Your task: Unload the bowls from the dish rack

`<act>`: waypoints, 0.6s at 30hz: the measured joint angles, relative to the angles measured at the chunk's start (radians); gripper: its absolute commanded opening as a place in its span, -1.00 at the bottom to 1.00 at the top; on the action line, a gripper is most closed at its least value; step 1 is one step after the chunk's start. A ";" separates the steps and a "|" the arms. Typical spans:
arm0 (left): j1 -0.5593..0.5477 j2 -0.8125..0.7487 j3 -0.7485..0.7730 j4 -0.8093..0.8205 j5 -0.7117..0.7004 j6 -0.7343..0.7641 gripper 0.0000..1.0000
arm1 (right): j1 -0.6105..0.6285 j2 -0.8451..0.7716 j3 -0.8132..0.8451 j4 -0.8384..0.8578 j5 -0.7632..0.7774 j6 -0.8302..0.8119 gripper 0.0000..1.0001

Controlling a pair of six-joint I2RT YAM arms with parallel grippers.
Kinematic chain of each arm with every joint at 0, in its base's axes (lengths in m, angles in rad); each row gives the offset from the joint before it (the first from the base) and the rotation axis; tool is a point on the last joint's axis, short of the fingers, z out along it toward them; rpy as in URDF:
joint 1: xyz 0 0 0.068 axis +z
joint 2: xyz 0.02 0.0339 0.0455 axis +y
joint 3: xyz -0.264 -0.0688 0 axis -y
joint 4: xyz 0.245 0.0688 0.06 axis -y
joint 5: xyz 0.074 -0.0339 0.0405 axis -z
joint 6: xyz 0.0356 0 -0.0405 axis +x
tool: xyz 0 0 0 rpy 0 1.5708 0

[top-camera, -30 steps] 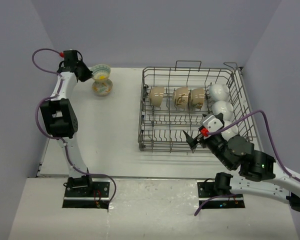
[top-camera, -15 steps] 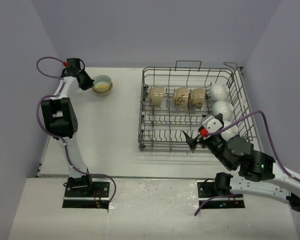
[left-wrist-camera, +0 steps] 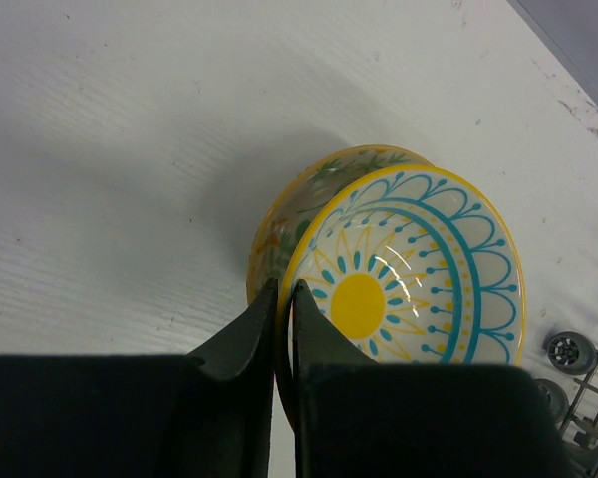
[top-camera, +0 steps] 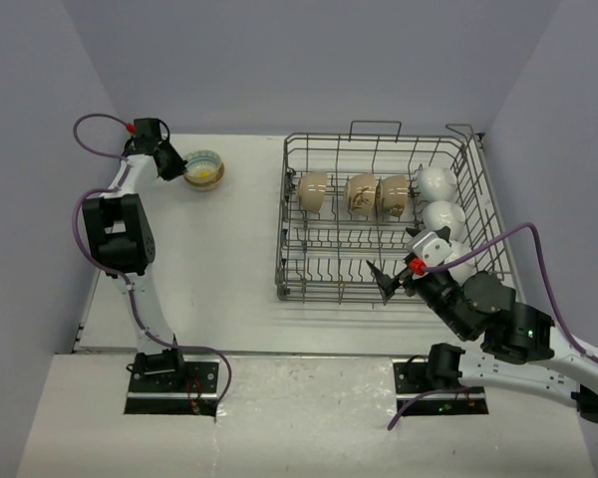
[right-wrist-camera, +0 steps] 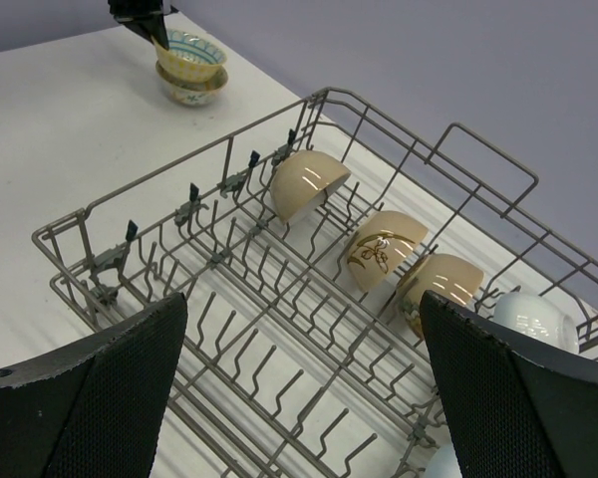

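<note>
My left gripper (left-wrist-camera: 284, 289) (top-camera: 176, 165) is shut on the near rim of a patterned bowl (left-wrist-camera: 419, 269) with a yellow and blue inside. That bowl is nested in a second patterned bowl (left-wrist-camera: 289, 219) on the table at the far left (top-camera: 203, 169). The grey wire dish rack (top-camera: 284, 214) holds three beige bowls (top-camera: 313, 191) (top-camera: 361, 194) (top-camera: 393, 196) on edge in its far row. Three white bowls (top-camera: 437, 182) (top-camera: 445, 217) (top-camera: 462, 261) line its right side. My right gripper (top-camera: 384, 282) (right-wrist-camera: 304, 334) hangs open over the rack's near rows, holding nothing.
The rack's looped handles (top-camera: 375, 127) and upright tines (right-wrist-camera: 269, 299) stand up around the bowls. Purple walls close in the table at the back and both sides. The left arm's cable (top-camera: 95, 134) loops by the far left corner.
A second ago the left gripper held the patterned bowl above the other one; it has lowered it into that bowl. The right gripper has shifted slightly and stays open.
</note>
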 measured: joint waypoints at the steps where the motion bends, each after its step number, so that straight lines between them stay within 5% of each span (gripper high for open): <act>1: 0.000 0.000 0.000 0.000 0.000 0.003 -0.98 | 0.000 0.000 0.000 0.000 0.000 0.000 0.98; 10: 0.000 0.009 0.003 -0.001 0.000 0.004 -0.98 | 0.000 -0.010 -0.011 0.003 -0.002 0.000 0.98; 18: 0.000 0.019 0.014 -0.001 0.005 0.004 -0.65 | 0.000 -0.010 -0.013 0.005 -0.003 0.000 0.98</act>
